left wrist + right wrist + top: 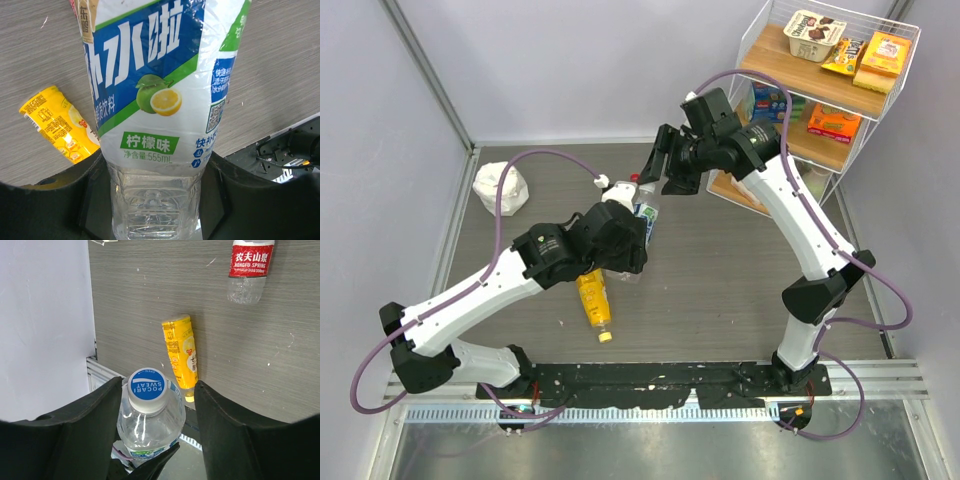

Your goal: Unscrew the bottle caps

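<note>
Your left tool is clenched on the lower, clear part of the blue-and-white bottle, one finger on each side, just below the label. Take that bottle as your reference.

Your right tool sits at its cap end with the jaws released. The two fingers flank the neck. The right wrist view shows a gap between each finger and the blue-and-white cap, so nothing is grasped there. The cap is seated on the neck and faces the right wrist camera.

From above, the bottle slants from your left tool up toward your right tool. You cannot tell from these views whether its base touches the desk.

Beyond the bottle, seen from the right wrist, the yellow bottle lies flat on the desk. Its neck end points toward the held bottle. Its yellow cap is on.

Farther from the held bottle than the yellow one, the red-label bottle also lies on the desk, its cap cut off by the frame edge.

On the far side of your right arm from the bottle stands a wire shelf of snack boxes.
</note>
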